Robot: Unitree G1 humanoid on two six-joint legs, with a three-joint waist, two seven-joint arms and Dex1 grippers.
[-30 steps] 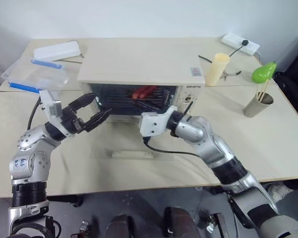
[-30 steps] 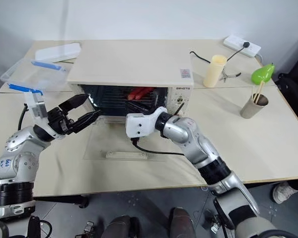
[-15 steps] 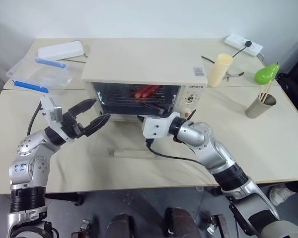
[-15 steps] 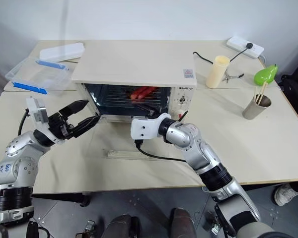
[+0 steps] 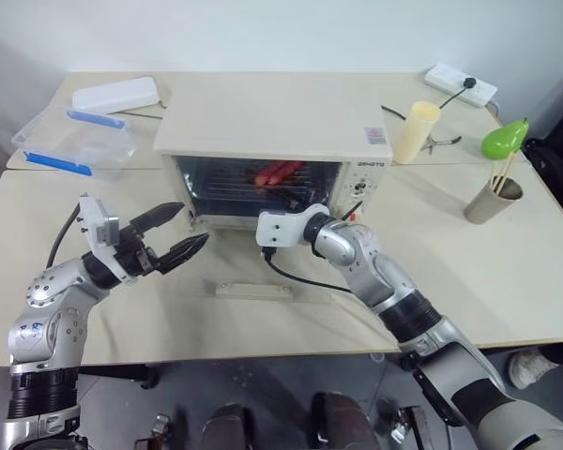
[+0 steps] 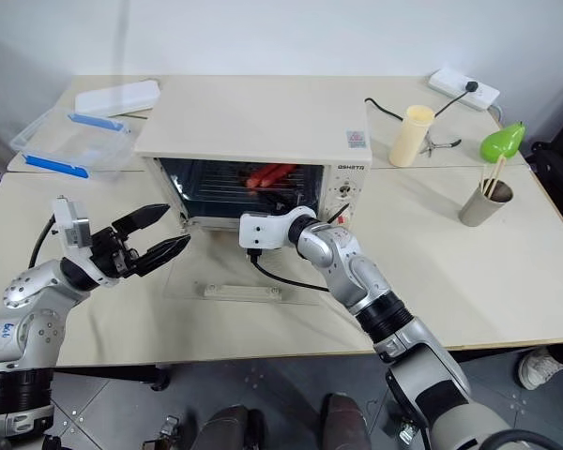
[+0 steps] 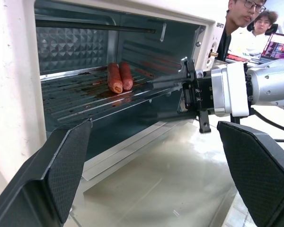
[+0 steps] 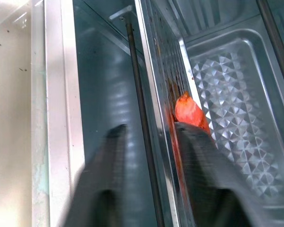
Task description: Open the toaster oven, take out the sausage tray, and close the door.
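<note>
Two red sausages ride the silvery ribbed sausage tray (image 7: 109, 97) inside the cream-white toaster oven (image 5: 263, 127), frame centre. Right hand (image 7: 191, 92), fingers narrowed astride the tray's front rim, is nearest; left hand (image 5: 174, 234) waits wide, lower left.
</note>
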